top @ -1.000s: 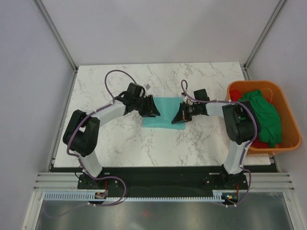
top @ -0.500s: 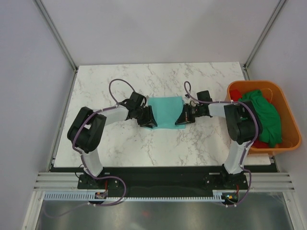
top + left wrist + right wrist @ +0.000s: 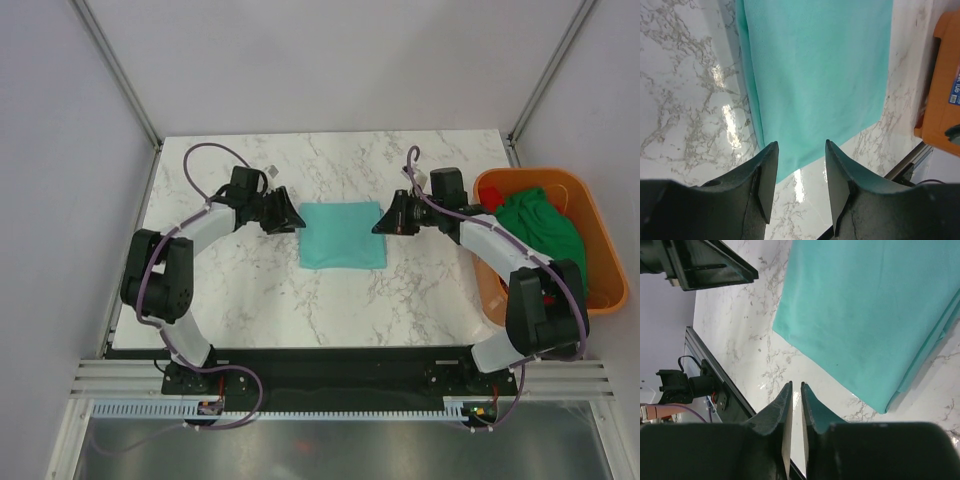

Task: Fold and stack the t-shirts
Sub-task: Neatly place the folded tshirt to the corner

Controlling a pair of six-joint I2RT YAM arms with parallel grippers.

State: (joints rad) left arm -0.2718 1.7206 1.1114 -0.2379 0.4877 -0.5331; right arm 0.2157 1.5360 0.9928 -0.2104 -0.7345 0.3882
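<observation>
**At table centre: one shirt folded, both grippers clear**

At the middle of the marble table (image 3: pixel 230 300), the teal t-shirt (image 3: pixel 343 235) lay flat, folded into a neat rectangle. The left gripper (image 3: pixel 297 219) stood just beside its left edge, jaws parted and empty. The right gripper (image 3: pixel 382 224) stood just beside its right edge, jaws only slightly apart, holding nothing. Folding of this shirt appeared complete. The next move would likely call for the right arm to reach into the orange tub (image 3: pixel 530 176) and draw out the green t-shirt (image 3: pixel 545 235), which lay over the red t-shirt (image 3: pixel 488 196).
</observation>
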